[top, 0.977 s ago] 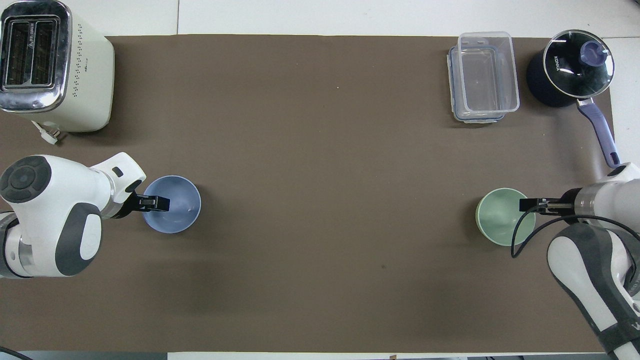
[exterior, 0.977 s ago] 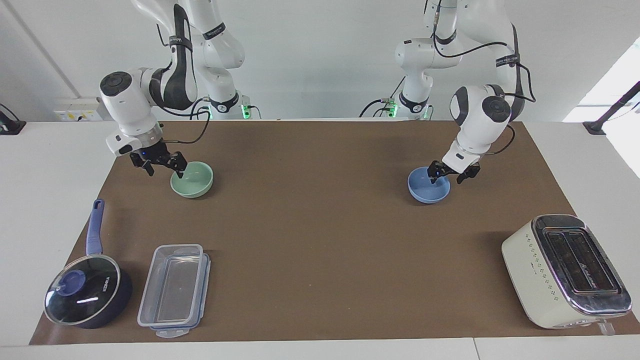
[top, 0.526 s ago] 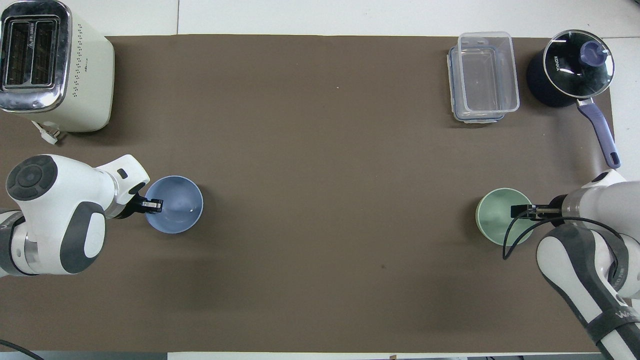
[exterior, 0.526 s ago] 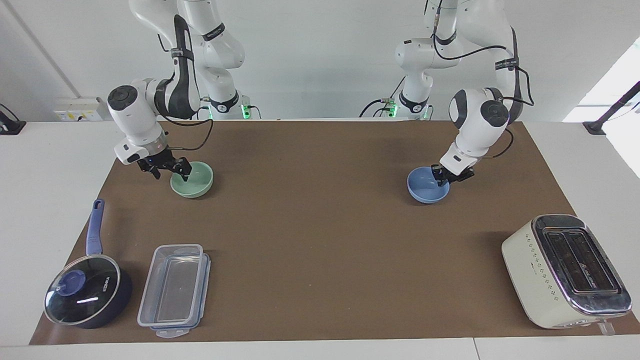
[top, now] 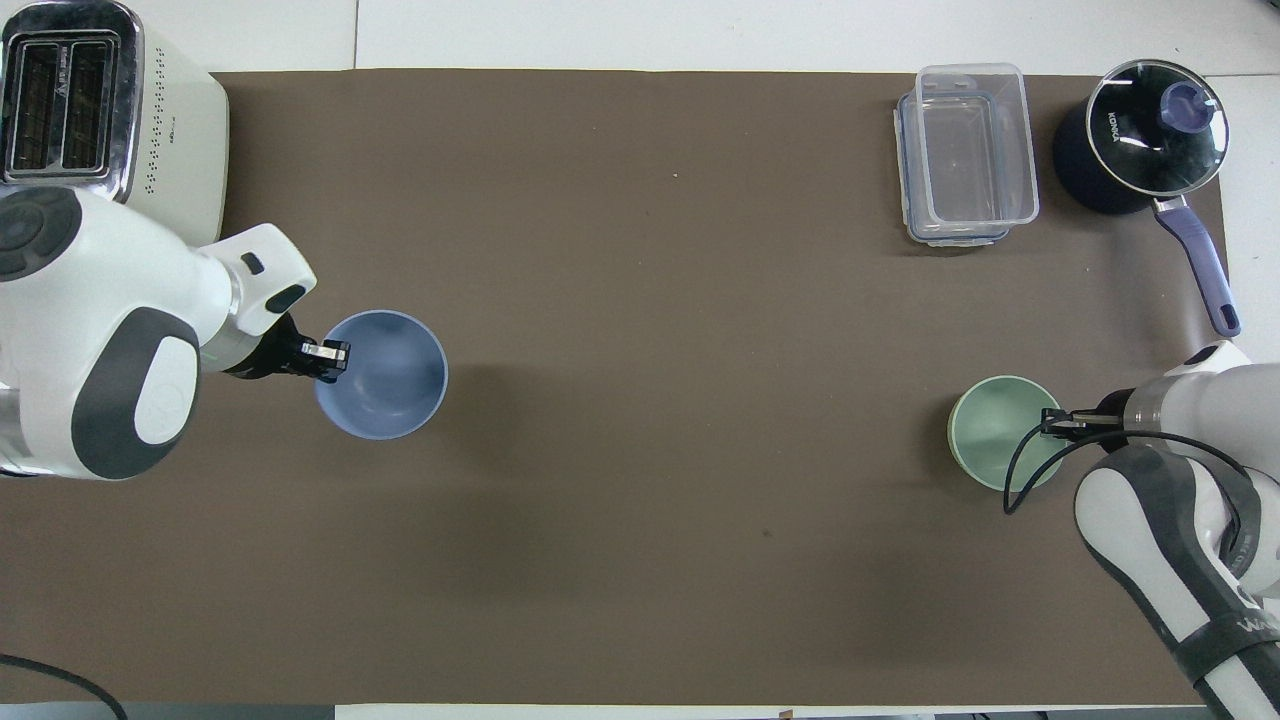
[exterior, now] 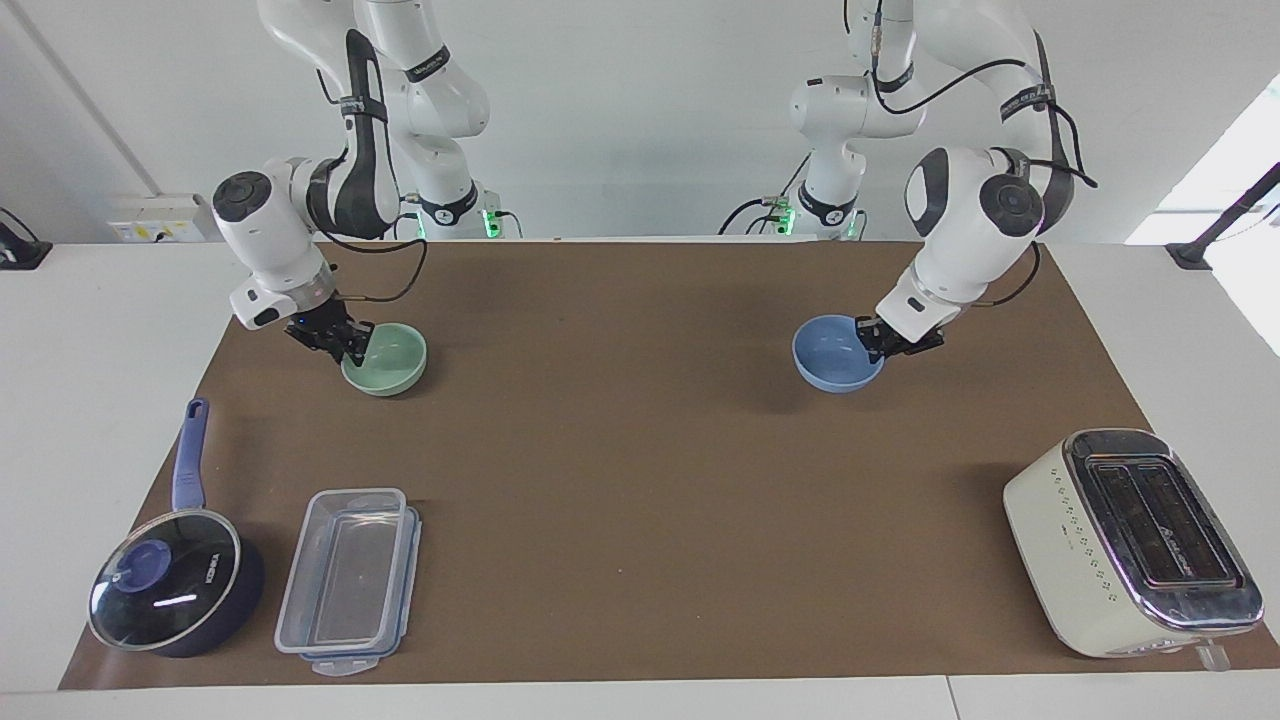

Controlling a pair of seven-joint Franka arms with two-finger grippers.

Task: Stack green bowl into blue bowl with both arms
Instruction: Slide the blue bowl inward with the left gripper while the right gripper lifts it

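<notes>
The left gripper [exterior: 876,341] is closed on the rim of the small round light-blue matte bowl [exterior: 835,353], pinching the wall at the edge toward the left arm's end of the table. In the facing view this blue bowl hangs clear of the brown table mat [exterior: 640,480], with its shadow cast apart from it; the bowl's body extends from the jaws toward the table centre, mouth up and slightly tilted.

The right gripper [exterior: 345,342] is closing on the rim of the small round pale mint-green matte bowl [exterior: 388,358], which sits on the mat. Its body likewise extends from the jaws toward the table centre.

The governing relation: the two bowls lie well apart along the length of the table, each bowl pointing inward from its jaws, so stacking probably requires the left arm to travel to the right one, the blue bowl arriving above the green one.

The overhead view confirms each fingertip pair straddles a rim wall, left gripper [top: 328,357], right gripper [top: 1050,423], but gives no height. Only the facing view shows the blue bowl [top: 381,373] is airborne and the green bowl [top: 1002,430] grounded.
</notes>
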